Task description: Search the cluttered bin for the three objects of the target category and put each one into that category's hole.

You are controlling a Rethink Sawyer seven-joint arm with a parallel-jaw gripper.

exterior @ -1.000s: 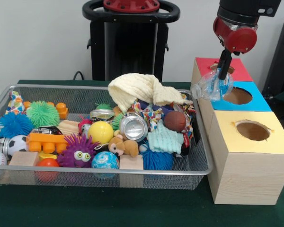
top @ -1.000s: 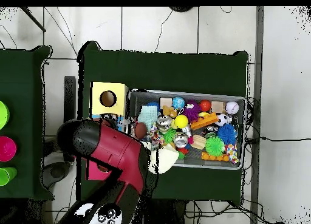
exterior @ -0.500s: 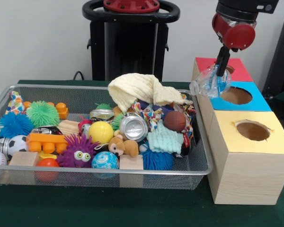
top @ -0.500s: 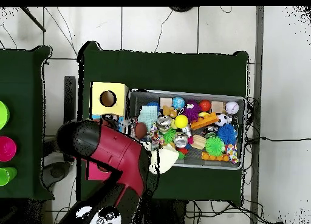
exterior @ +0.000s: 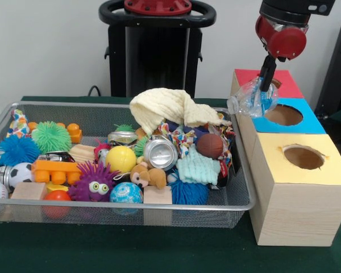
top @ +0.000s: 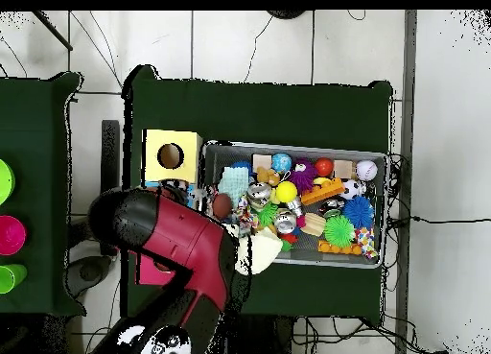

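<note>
Toys, balls, blocks and a dented silver can (exterior: 160, 152) crowd the wire mesh bin (exterior: 159, 206) at near left. Farther right, the jaws (exterior: 265, 85) have lifted slightly, gripping a crumpled clear plastic bottle (exterior: 251, 98) beside the blue-topped box's hole (exterior: 285, 115), not yet dropped.

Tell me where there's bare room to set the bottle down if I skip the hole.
The gripper holds the plastic bottle above the blue box top. Free patches: the green cloth in front of the wire bin, and the yellow box top around its hole. The bin itself is packed.
</note>
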